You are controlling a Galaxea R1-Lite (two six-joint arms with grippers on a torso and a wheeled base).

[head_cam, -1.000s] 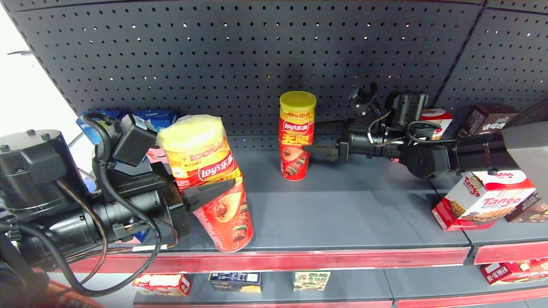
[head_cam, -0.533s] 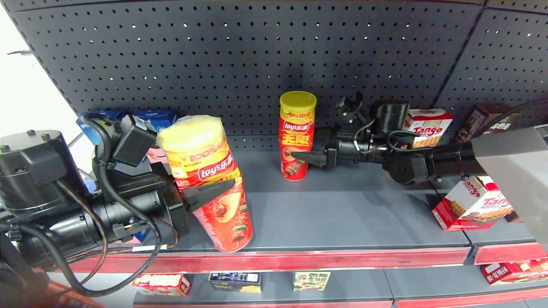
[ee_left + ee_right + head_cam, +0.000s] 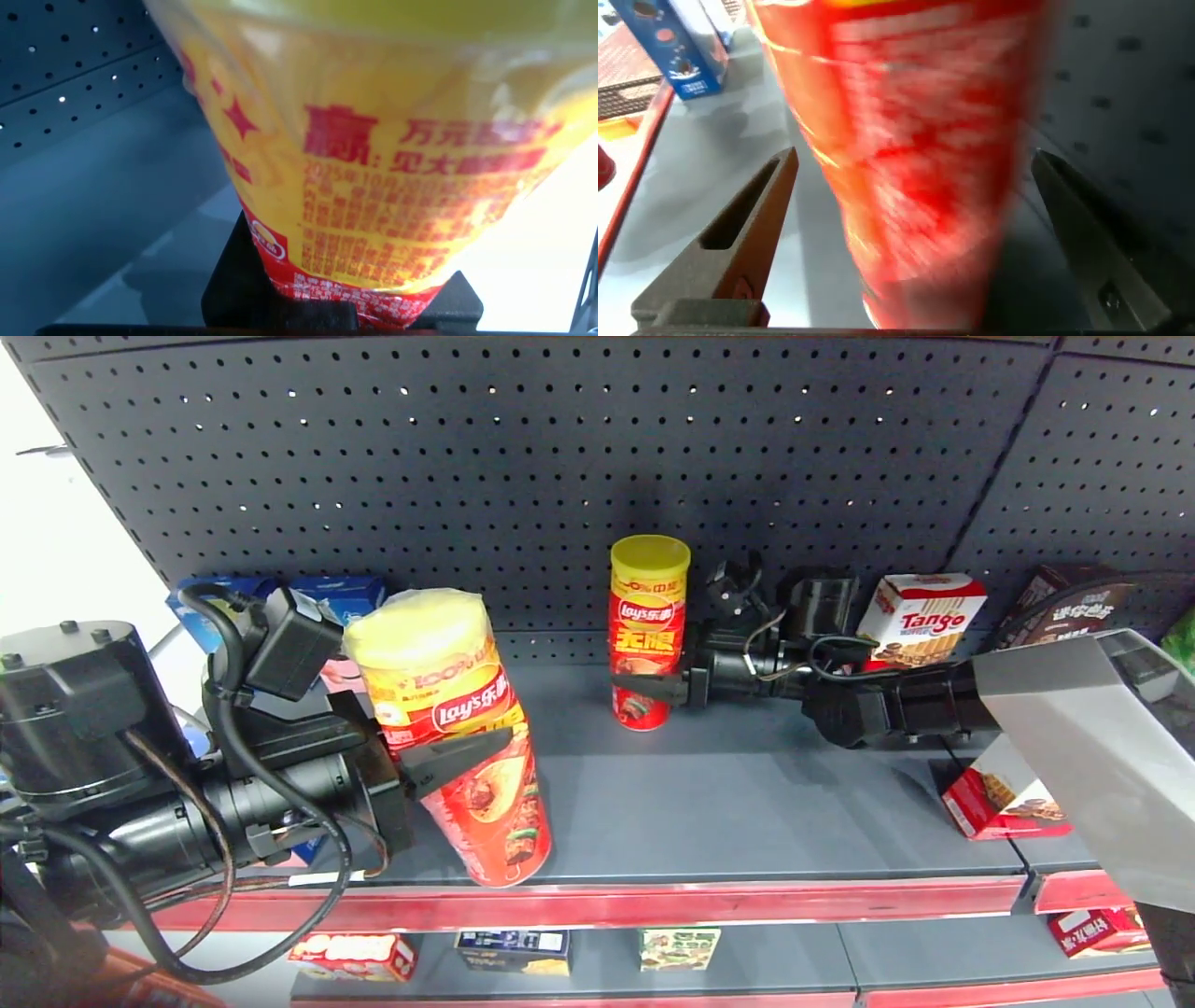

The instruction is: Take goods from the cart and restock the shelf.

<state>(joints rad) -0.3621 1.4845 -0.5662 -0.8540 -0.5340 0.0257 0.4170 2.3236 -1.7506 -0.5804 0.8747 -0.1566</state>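
One can is stood on the shelf between the right fingers, which are held apart; a second can is clamped, tilted, between the left fingers at the shelf's front, yet to be released.

my left arm is matte black: a fat round joint housing with small screws on top, thick black cables looping round the forearm, and a boxy camera block at the wrist. the left gripper has dark wedge-shaped fingers. my right arm is black too, with thinner wires and a flat grey panel farther back. the right gripper has grey tapered fingers, one slotted.
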